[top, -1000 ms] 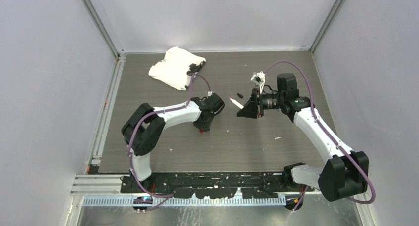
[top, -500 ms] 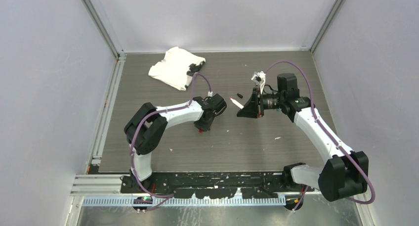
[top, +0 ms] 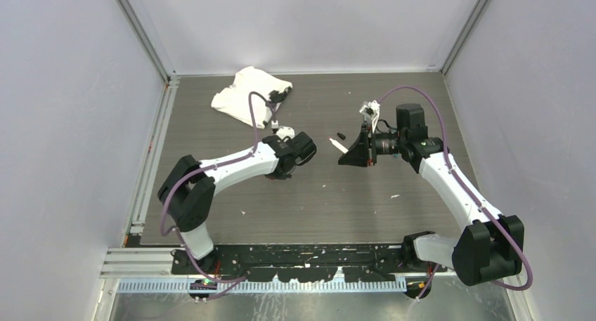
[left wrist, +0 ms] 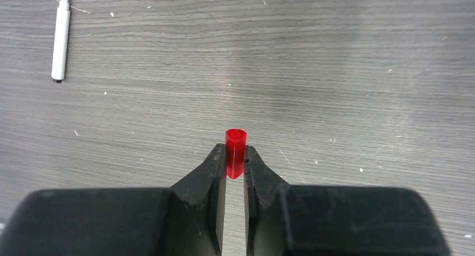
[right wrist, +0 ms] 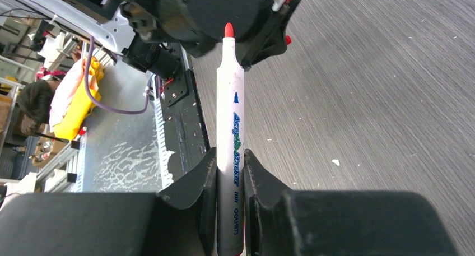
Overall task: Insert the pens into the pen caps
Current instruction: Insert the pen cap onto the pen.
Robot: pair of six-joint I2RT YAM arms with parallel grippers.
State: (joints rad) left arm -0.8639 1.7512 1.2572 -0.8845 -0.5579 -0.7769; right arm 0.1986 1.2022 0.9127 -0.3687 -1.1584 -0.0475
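In the left wrist view my left gripper [left wrist: 235, 152] is shut on a short red pen cap [left wrist: 236, 144], which stands upright between the fingertips above the table with its open end facing the camera. My right gripper [right wrist: 230, 158] is shut on a white pen [right wrist: 230, 116] with a red tip [right wrist: 228, 30]. That tip points toward the left gripper's black body [right wrist: 213, 9]. In the top view the pen [top: 337, 146] juts left from the right gripper [top: 344, 152], a short gap from the left wrist [top: 299, 149]. Another white pen [left wrist: 60, 36], black-tipped, lies on the table.
A small black cap [top: 341, 135] lies on the table just behind the held pen. A crumpled white cloth [top: 242, 96] sits at the back left with a dark object [top: 280, 95] on its edge. White flecks dot the grey wood-grain table [top: 365, 201].
My left gripper has closed on the red cap and risen off the table, its arm drawing back and the elbow dropping left. The right arm and its pen have hardly moved.
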